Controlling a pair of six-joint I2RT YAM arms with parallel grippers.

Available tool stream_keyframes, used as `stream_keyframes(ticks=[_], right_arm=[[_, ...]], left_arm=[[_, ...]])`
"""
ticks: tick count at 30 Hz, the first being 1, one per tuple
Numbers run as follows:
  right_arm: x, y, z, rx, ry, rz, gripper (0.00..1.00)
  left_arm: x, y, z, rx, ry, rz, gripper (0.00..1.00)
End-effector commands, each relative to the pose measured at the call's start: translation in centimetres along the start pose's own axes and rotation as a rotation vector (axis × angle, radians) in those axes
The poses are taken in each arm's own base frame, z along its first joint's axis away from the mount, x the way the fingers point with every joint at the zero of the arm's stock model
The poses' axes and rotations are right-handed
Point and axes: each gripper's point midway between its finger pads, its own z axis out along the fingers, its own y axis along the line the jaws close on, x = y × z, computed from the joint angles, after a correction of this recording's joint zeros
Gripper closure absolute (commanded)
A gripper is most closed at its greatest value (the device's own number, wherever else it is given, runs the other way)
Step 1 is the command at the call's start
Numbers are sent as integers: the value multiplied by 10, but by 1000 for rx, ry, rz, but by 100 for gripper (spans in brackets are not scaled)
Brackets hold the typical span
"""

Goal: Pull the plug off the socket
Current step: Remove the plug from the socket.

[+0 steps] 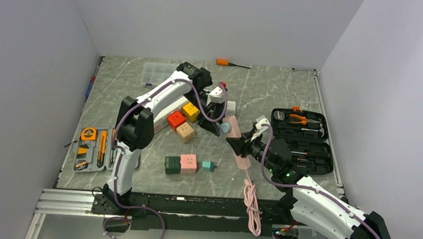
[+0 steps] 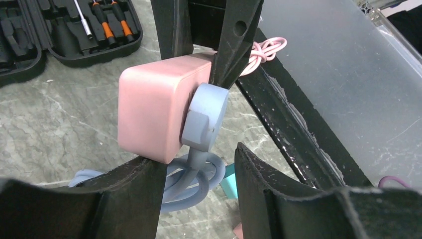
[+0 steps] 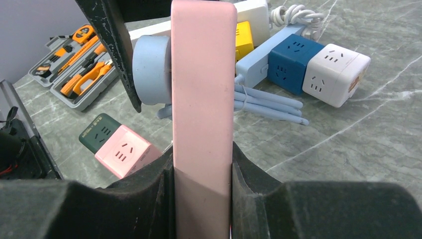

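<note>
Right wrist view: pink power strip (image 3: pixel 204 74) pinched upright in right gripper (image 3: pixel 203 154).
Grey-blue plug (image 3: pixel 152 69) seated on strip's side face, beyond those jaws; left gripper (image 2: pixel 198 157) flanks it, pinching or not, cannot tell.

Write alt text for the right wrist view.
The right gripper clamps a pink power strip standing on edge, a grey-blue plug seated in one face with a left gripper finger beside it. Behind on the marble table lie cube sockets and a tray of orange-handled tools.
</note>
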Motion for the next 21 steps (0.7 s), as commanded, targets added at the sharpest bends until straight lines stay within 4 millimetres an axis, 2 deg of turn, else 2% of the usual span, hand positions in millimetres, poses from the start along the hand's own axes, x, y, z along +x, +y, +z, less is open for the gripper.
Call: stream_keyframes(ticks=[1, 8, 12, 14, 15, 16, 17, 21], right_arm=[[-75, 16, -1, -56, -266, -41, 100], [-80, 20, 1, -75, -287, -34, 100], [-85, 20, 0, -76, -303, -38, 100], [-88, 22, -1, -81, -307, -41, 100], [-88, 22, -1, -83, -306, -44, 100], [-87, 23, 0, -86, -301, -42, 100], [-86, 22, 0, -86, -299, -39, 100], [-82, 23, 2, -92, -290, -29, 100]], left_arm=[[-25, -18, 7, 34, -88, -36, 46], [-16, -26, 26, 84, -72, -47, 47], [-4, -26, 28, 90, -46, -60, 53], [2, -26, 29, 93, -32, -74, 59], [4, -25, 29, 93, -28, -76, 68], [5, -24, 29, 93, -22, -69, 93], [5, -22, 29, 92, -19, -71, 100], [4, -20, 29, 90, -17, -65, 100]])
